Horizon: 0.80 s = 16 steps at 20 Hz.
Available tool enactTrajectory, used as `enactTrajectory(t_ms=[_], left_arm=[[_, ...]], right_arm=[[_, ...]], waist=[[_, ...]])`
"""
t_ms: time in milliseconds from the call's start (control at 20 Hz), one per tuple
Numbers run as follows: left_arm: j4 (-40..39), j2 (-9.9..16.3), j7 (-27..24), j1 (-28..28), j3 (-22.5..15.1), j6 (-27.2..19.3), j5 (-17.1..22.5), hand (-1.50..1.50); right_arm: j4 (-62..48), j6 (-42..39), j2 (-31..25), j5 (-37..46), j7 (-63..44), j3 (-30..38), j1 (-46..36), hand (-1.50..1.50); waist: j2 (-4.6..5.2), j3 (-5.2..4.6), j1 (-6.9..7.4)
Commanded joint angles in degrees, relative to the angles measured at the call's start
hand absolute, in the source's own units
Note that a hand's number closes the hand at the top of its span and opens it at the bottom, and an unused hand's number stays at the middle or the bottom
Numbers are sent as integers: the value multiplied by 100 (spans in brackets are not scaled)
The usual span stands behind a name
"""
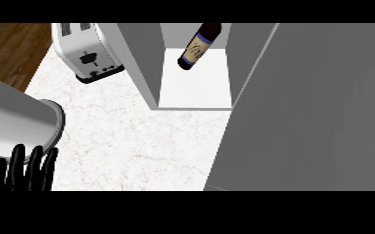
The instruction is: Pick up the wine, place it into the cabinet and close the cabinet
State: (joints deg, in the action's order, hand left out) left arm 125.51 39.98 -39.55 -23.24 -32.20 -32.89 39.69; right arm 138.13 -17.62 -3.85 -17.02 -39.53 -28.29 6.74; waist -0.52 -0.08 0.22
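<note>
The wine bottle (196, 47) is standing inside the open cabinet (196, 91), right of the toaster (86, 54). The left hand (29, 168) is resting at the near left edge, fingers straight and spread upward.

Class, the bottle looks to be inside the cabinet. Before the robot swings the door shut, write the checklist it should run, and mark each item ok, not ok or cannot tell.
1. Wine bottle inside the cabinet: ok, it stands on the white shelf.
2. Bottle upright and settled: cannot tell, it looks tilted from this steep view.
3. Shelf front free of the bottle: ok.
4. Cabinet door closed: not ok, it stands open at the right.
5. Left hand free: ok, open at the lower left, holding nothing.
6. Right hand placed at the door: cannot tell, it is out of view.
</note>
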Motion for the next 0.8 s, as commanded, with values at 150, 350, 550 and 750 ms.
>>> enactTrajectory(t_ms=[150, 350, 550, 750], left_arm=[[9, 513, 43, -490, 1147, 739, 693, -150], [-23, 590, 12, -723, 1380, 1055, 806, -150], [-147, 709, 56, -798, 1838, 1389, 1030, -150], [-140, 823, 252, -717, 2020, 1570, 1152, -150]], right_arm=[[1091, 480, 255, 703, -494, -1303, -38, 150], [832, 1210, 379, 1195, -475, -2068, -361, 150], [826, 1745, 381, 1765, -561, -2782, -455, 150], [291, 2408, 375, 2218, -97, -2959, -1013, 150]], waist=[[-14, -8, -22], [-29, -12, -10], [-35, -7, -45], [-26, -9, -11]])
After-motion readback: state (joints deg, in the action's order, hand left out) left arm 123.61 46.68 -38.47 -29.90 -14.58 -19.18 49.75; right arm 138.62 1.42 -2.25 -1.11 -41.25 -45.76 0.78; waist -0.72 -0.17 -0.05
